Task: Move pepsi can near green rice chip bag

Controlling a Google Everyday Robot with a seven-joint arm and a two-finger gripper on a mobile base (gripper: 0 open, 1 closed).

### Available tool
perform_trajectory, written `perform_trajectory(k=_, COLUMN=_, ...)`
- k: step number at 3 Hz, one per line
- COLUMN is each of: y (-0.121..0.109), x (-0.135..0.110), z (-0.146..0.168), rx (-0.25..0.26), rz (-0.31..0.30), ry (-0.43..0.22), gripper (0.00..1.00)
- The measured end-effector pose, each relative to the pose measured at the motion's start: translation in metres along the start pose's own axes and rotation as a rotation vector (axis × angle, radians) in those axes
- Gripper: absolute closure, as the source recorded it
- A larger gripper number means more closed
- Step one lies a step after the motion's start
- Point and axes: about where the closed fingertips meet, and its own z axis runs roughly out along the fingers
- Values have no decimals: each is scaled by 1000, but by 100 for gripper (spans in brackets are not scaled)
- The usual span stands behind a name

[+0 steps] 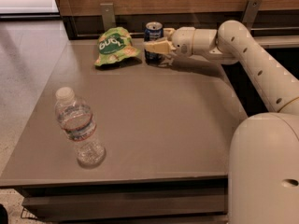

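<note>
The pepsi can [153, 33] is dark blue with a silver top and stands upright at the back of the table, just right of the green rice chip bag [115, 46]. The bag is bright green with white lettering and lies wrinkled near the back edge. My gripper [152, 46] reaches in from the right on a white arm, and its tan fingers [157, 45] are opening around the can's middle. The can's base shows below the fingers.
A clear plastic water bottle [78, 127] stands upright at the front left of the grey-brown table [163, 125]. A wooden wall with two metal brackets runs behind the table. The robot's white body [264, 171] fills the lower right.
</note>
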Motion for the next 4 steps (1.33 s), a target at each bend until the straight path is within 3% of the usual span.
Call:
perform_trajectory(k=1, y=2, x=0, z=4, rx=-6, rz=1, ry=-1, gripper=53)
perform_trajectory(k=3, y=4, x=0, z=11, rx=-16, rz=2, ry=-3, gripper=5)
perform_trajectory(k=4, y=5, x=0, z=12, rx=-18, rz=3, ry=-3, gripper=0)
